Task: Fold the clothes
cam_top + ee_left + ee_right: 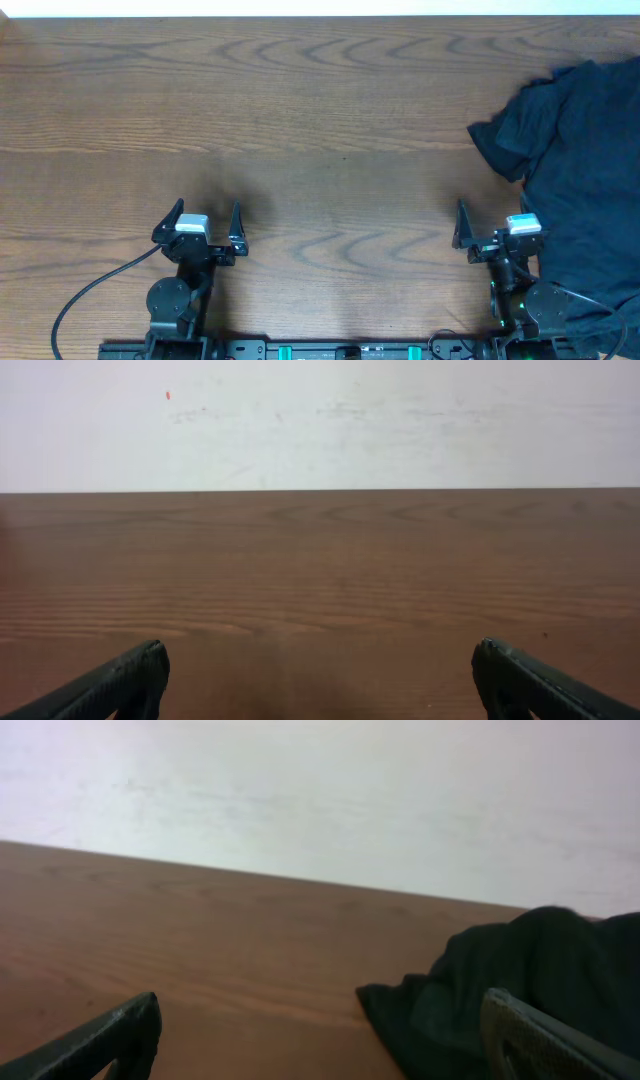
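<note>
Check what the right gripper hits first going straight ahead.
Probably the crumpled dark fabric garment, lying ahead of the open right gripper, toward its right side; clearance unclear.

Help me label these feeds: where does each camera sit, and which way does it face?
Overhead: above the table, looking down; left pincer, right pincer, clothes at right.
Left wrist: on left arm, facing across the table to the wall; own fingertips.
Right wrist: same, clothes ahead-right; own fingertips.
Shared: overhead and right wrist show the clothes.
</note>
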Controlling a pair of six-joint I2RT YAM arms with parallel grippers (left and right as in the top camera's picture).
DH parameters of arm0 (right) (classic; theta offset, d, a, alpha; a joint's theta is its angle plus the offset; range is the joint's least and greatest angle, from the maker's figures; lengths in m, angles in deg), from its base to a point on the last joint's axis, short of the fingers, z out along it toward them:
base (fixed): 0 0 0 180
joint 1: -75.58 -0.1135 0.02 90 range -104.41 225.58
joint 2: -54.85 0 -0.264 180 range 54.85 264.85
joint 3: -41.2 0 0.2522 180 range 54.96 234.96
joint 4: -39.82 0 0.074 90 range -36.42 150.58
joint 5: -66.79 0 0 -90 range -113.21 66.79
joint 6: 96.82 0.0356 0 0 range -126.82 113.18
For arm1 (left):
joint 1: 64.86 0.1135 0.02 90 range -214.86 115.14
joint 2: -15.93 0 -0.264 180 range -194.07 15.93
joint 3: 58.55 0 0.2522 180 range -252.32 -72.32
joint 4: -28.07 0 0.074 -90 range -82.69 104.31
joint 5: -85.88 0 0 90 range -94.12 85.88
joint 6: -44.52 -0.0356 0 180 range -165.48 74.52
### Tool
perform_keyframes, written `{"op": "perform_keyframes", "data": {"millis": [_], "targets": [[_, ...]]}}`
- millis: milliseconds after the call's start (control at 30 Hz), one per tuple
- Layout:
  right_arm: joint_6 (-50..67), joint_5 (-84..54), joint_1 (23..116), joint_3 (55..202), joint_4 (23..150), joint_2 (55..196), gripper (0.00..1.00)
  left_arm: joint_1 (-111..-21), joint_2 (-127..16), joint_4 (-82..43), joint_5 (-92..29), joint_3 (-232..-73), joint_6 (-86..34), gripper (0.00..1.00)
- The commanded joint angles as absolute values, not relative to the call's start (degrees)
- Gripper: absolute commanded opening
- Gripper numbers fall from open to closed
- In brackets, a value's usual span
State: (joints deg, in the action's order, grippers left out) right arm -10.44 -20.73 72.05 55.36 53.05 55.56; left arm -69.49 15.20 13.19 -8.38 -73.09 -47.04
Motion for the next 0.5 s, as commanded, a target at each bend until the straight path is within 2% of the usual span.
{"op": "perform_keyframes", "data": {"millis": [0, 267, 467], "targets": [[-11.4, -23.1, 71.7, 56.6, 52.9, 55.3, 0.99, -69.7, 15.6, 10.7, -9.0, -72.5, -47.8, 0.98], [-6.0, -27.7, 71.7, 68.7, 52.2, 58.8, 0.99, -69.7, 15.6, 10.7, -9.0, -72.5, -47.8, 0.98], [-4.9, -29.0, 71.7, 83.0, 53.6, 73.0, 0.99, -69.7, 15.6, 10.7, -9.0, -72.5, -47.8, 0.98]]}}
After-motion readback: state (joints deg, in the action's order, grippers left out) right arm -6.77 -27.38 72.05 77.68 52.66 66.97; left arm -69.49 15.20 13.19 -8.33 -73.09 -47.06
